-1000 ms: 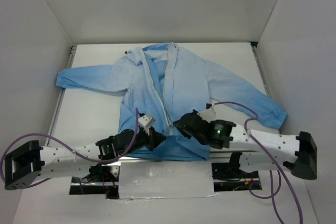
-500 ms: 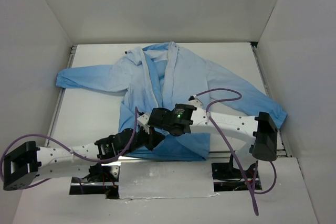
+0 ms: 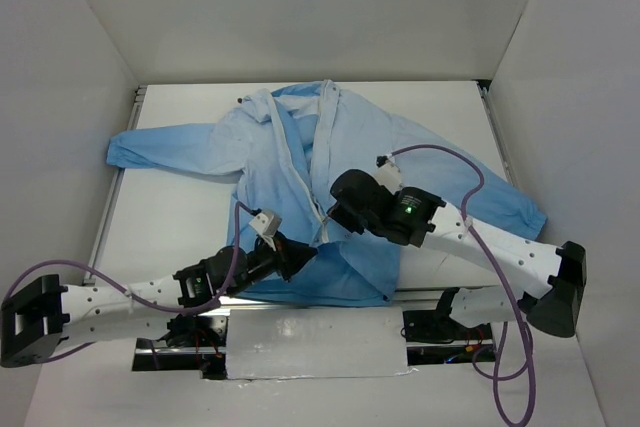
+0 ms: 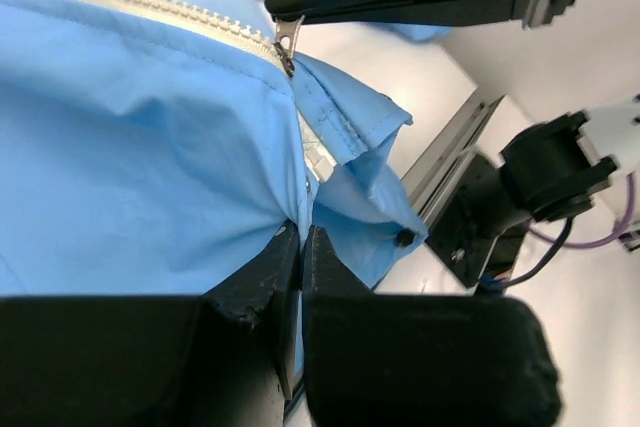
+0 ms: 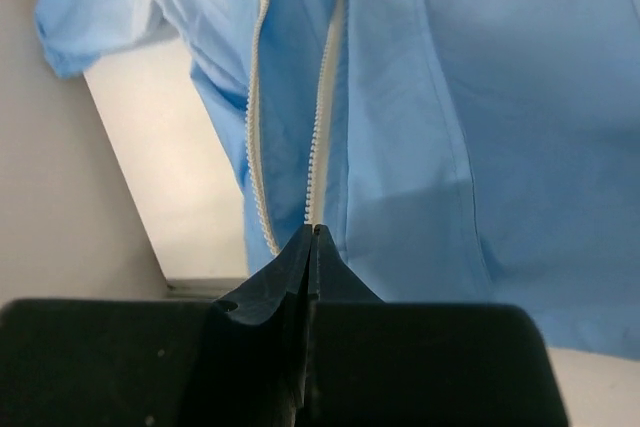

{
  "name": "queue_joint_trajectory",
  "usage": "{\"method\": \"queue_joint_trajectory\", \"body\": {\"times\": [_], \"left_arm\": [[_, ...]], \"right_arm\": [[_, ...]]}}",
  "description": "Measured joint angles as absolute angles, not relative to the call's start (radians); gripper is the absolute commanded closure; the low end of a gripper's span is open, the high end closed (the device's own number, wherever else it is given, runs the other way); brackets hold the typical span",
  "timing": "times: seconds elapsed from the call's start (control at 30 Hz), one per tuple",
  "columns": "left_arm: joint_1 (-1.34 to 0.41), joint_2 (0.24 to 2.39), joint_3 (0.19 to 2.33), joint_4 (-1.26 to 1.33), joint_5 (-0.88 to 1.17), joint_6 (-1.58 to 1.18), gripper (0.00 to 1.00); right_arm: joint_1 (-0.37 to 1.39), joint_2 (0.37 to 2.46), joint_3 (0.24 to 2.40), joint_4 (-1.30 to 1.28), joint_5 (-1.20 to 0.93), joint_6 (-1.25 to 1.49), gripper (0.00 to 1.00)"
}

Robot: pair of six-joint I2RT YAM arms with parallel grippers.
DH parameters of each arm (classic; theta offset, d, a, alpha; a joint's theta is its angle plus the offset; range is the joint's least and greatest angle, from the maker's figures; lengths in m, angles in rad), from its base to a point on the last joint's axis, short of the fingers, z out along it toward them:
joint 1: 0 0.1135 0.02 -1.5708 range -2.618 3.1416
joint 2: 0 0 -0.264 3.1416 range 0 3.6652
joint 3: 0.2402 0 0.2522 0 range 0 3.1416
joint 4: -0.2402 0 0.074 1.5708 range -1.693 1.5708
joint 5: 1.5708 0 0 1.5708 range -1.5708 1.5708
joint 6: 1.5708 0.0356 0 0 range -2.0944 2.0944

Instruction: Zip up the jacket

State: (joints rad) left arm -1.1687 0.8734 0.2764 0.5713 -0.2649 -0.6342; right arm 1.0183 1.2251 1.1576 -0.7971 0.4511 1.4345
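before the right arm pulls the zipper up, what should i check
1. Anchor: left tool pinches the jacket hem: ok.
2. Grip: right tool shut on the zipper pull: ok.
3. Zipper rows meet at the pull: ok.
4. Loose fabric clear of the pull: cannot tell.
5. Jacket zipped to the collar: not ok, rows apart ahead.

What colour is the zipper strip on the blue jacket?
Off-white, on the light-blue jacket. The zipper strip shows best in the right wrist view.
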Motion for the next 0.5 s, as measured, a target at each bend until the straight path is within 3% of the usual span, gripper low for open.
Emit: {"method": "queue_joint_trajectory", "body": {"times": [0.13, 0.23, 0.37, 0.5], "left_arm": [[-1.175, 0.836, 0.258, 0.507, -0.277, -0.635, 1.0], [-1.185, 0.782, 0.236, 0.47, -0.278, -0.634, 1.0], [-1.193, 0.741, 0.217, 0.453, -0.273, -0.631, 1.0], [-1.193, 0.748, 0.2, 0.449, -0.264, -0.63, 1.0]], "right_arm": [[0.995, 1.188, 1.039, -0.649, 0.364, 1.304, 1.0], [0.991, 1.076, 0.887, -0.538, 0.3, 1.248, 0.91], [0.981, 0.881, 0.67, -0.37, 0.21, 1.214, 0.6], [0.971, 0.751, 0.508, -0.218, 0.12, 1.179, 0.49]]}}
